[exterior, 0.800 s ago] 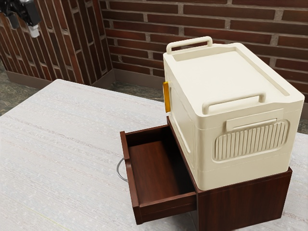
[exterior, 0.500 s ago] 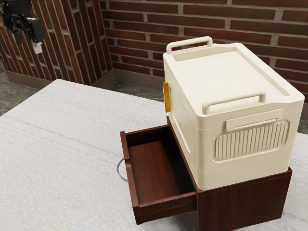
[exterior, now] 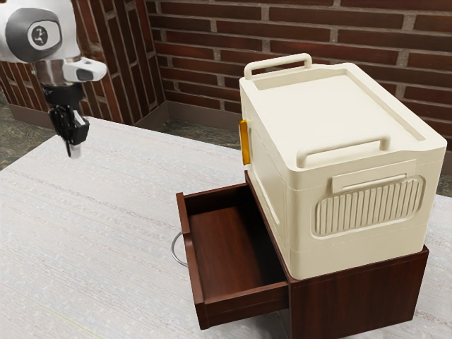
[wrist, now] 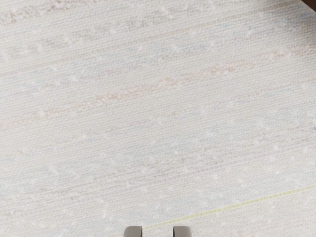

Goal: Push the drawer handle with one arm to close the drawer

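My black gripper (exterior: 73,149) hangs over the far-left part of the table, fingertips pointing down, well away from the drawer. The wrist view has both fingertips of the gripper (wrist: 157,232) at its lower edge, standing apart with bare table surface between them. The dark wooden drawer (exterior: 226,244) is pulled out of its cabinet (exterior: 357,300) and holds nothing. Its curved grey handle (exterior: 174,248) sticks out from the front panel, partly hidden behind it.
A large cream box (exterior: 346,106) with rail handles stands on top of the cabinet, with a yellow piece (exterior: 245,143) on its side. The pale table (exterior: 92,226) stretches between gripper and drawer. Brick walls (exterior: 205,35) rise behind.
My gripper has come down and slightly toward the exterior view's right, and the white arm has come into view above it. The drawer and box have stayed still.
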`<state>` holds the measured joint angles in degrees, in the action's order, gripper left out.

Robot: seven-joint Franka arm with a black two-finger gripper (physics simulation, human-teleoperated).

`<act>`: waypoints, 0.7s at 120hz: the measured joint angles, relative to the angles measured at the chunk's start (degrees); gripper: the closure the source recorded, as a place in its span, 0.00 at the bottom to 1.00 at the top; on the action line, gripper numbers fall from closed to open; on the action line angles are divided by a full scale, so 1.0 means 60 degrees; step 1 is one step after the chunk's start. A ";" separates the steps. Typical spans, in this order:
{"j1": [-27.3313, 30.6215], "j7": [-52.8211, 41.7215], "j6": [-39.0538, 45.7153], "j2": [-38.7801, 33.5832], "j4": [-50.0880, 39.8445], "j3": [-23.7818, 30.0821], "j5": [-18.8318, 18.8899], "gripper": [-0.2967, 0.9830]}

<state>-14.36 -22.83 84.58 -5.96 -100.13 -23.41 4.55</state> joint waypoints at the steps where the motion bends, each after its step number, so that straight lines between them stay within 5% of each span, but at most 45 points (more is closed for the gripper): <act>1: -0.0002 -0.0003 0.0055 -0.0017 -0.0106 0.0001 0.0002 0.77; 84: -0.1939 -0.0256 0.4610 -0.0913 -0.5454 0.0015 0.0783 0.84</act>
<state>-25.99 -24.36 112.24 -11.44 -132.86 -23.31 9.25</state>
